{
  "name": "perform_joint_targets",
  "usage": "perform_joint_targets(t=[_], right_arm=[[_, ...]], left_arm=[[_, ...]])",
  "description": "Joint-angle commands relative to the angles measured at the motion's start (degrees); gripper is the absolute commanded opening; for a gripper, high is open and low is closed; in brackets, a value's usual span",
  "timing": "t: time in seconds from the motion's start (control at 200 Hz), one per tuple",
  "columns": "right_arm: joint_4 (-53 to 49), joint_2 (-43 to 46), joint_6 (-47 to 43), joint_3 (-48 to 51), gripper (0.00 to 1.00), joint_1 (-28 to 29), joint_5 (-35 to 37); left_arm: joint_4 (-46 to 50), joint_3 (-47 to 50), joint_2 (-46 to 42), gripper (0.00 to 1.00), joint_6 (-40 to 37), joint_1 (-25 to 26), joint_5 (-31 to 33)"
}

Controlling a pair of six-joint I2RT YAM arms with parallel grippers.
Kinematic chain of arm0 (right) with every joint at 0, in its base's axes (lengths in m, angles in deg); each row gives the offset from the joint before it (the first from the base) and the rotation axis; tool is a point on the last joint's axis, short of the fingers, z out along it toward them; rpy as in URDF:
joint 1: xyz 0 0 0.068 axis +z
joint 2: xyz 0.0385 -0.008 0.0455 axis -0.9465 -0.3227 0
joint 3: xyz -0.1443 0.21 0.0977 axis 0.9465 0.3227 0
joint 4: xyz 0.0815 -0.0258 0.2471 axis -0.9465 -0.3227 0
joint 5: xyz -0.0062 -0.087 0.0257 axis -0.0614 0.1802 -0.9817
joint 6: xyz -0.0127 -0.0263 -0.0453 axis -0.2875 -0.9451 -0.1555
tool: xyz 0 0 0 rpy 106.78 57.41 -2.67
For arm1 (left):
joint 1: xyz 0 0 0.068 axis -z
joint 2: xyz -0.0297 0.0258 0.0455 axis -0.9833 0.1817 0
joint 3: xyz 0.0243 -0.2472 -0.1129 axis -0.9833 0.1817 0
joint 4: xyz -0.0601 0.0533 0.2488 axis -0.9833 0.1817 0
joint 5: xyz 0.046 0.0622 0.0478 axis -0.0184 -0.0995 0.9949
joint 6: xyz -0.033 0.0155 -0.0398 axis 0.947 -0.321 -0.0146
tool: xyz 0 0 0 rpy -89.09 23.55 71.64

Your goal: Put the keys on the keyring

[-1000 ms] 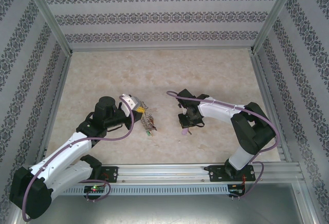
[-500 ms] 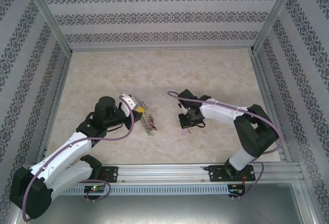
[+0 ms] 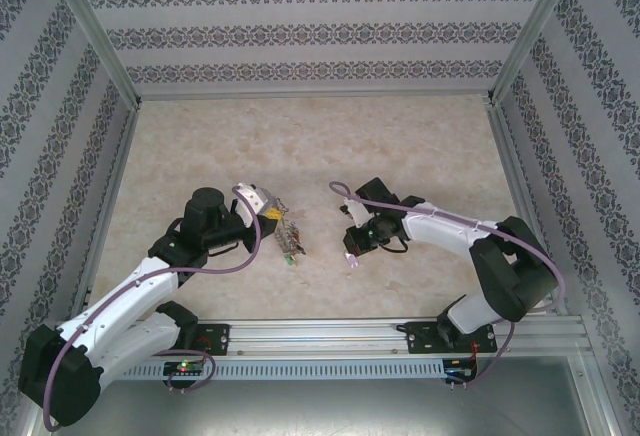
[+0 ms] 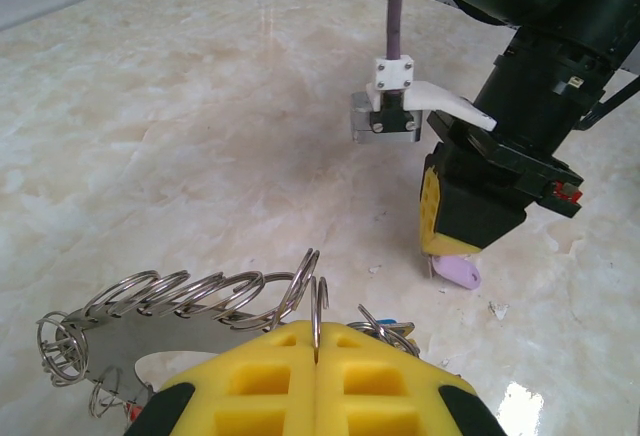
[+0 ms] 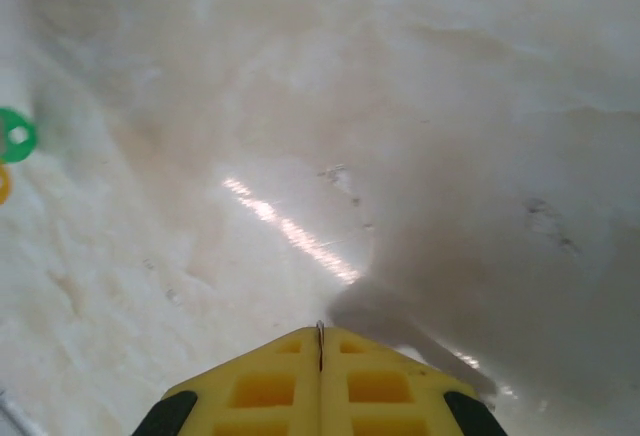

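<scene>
The left end effector [image 4: 317, 341] is clamped shut on the flat grey metal keyring [image 4: 125, 328]. The right end effector [image 4: 450, 248] pinches a lilac-headed key [image 4: 458, 274] low over the marble tabletop [image 4: 200, 156].

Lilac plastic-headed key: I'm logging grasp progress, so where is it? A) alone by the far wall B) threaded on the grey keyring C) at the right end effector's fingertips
C: the lilac plastic-headed key pokes out below the shut right end effector, apart from the looped grey metal keyring.
</scene>
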Motion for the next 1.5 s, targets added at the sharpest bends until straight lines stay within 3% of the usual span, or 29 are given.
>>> perform_joint_targets(t=[0.0,0.32,0.664,0.854,1.104,1.494], right_arm=[[5.4,4.0,-4.7,1.8,0.00,-0.3,-6.6],[14.9,11.1,-7.3,7.2,0.00,-0.1,-12.6],[24.6,24.8,-8.0,13.5,0.00,-0.3,-13.0],[24.5,33.4,-9.5,15.1,0.00,-0.5,-7.9],[20.1,41.3,-12.6,15.5,0.00,-0.3,6.9],[19.0,50.3,-14.4,17.1,0.00,0.8,15.2]], left_arm=[[-3.5,-1.6,-0.6,0.00,0.7,0.7,-1.5],[-4.7,-2.6,1.5,0.00,0.7,0.7,-4.4],[-6.6,-4.3,4.3,0.00,0.9,1.7,-8.5],[-7.4,-6.4,7.8,0.00,0.2,4.0,-9.6],[-11.8,-7.4,12.3,0.00,1.0,7.1,-8.8],[-16.0,-11.0,19.8,0.00,1.2,10.9,-6.7]])
